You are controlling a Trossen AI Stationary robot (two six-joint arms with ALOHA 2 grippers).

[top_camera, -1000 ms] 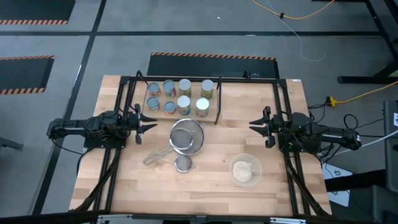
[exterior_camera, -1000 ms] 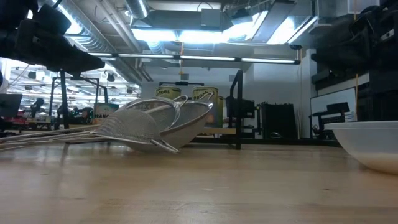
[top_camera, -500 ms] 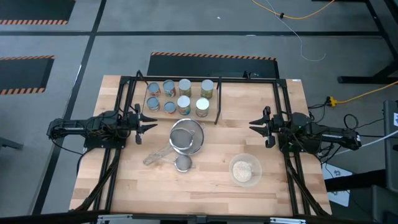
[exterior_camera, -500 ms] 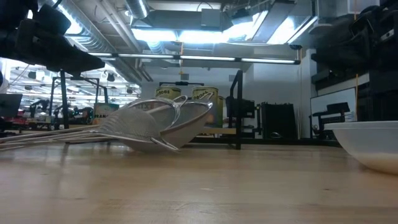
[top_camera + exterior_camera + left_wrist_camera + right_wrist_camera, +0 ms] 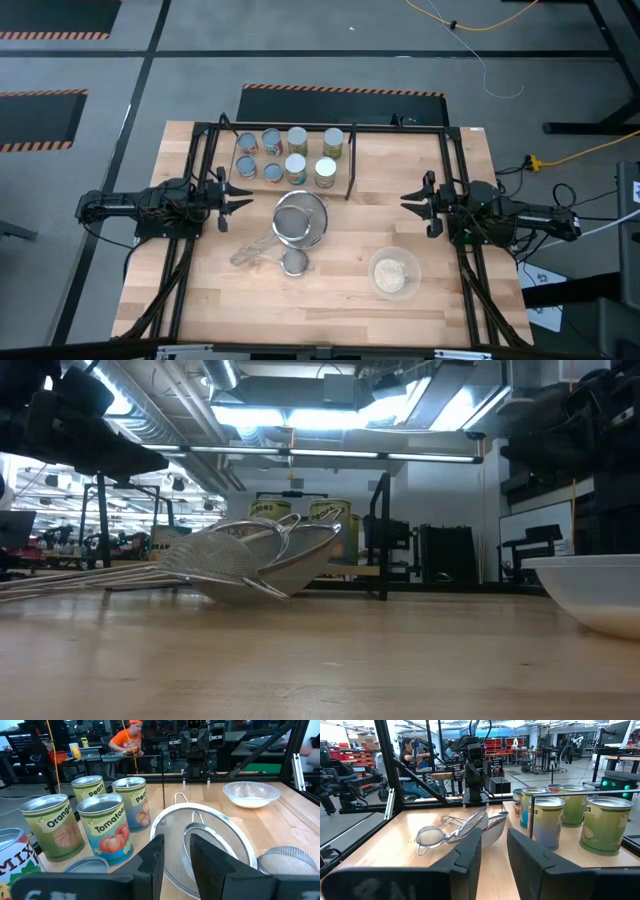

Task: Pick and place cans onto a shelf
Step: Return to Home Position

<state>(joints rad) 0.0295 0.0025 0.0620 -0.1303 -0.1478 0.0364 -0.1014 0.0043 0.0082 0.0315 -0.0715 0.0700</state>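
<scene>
Resting unchanged since a second ago — left tool (image 5: 242, 197) and right tool (image 5: 412, 203) parted, empty; cans (image 5: 296, 168) on shelf (image 5: 352, 165)

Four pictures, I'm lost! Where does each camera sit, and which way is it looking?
High: overhead, straight down on table, both arms, cans, strainers.
Low: tabletop height, level across strainers and bowl; both pincers visible.
Left wrist: on left arm, past left pincer toward cans.
Right wrist: on right arm, past right pincer toward strainers.
Shared: strainers show in all four.
</scene>
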